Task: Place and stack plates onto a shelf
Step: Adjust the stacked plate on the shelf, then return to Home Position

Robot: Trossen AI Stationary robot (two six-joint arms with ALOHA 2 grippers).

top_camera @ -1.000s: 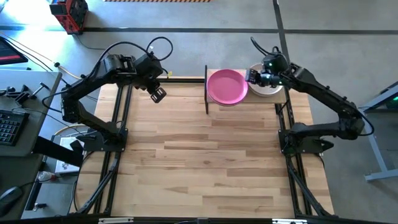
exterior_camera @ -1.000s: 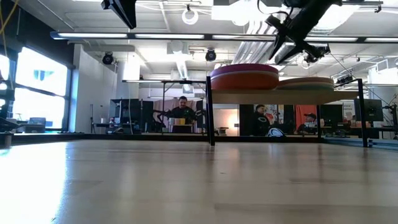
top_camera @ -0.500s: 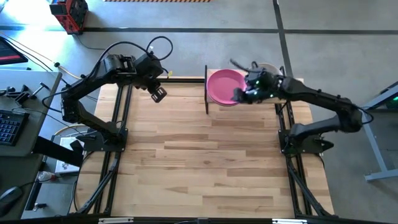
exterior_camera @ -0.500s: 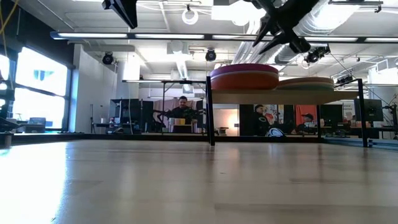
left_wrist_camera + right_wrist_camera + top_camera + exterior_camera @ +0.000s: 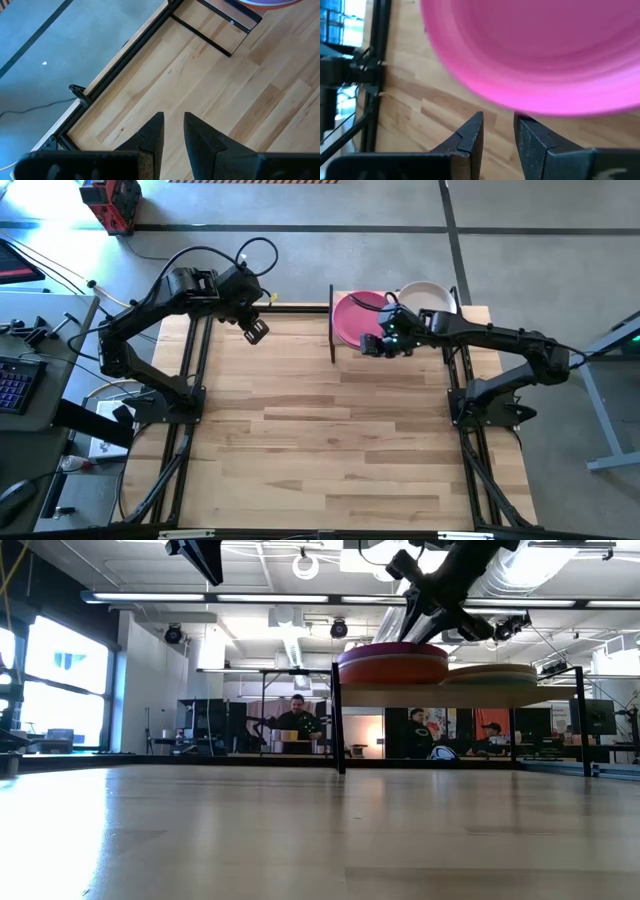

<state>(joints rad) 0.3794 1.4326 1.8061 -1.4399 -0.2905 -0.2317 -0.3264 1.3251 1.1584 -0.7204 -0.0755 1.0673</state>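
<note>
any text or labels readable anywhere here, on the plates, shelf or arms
None can be read.
The magenta plate and the off-white plate are plain, with no print.
The shelf shows bare wood, no label.
The left gripper and right gripper carry no visible marking.
The room behind the table in the low view holds nothing legible.

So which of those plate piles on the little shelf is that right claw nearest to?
The pile topped by the magenta plate; the right gripper hangs at its edge. The pile topped by the off-white plate sits farther along the shelf.
</note>
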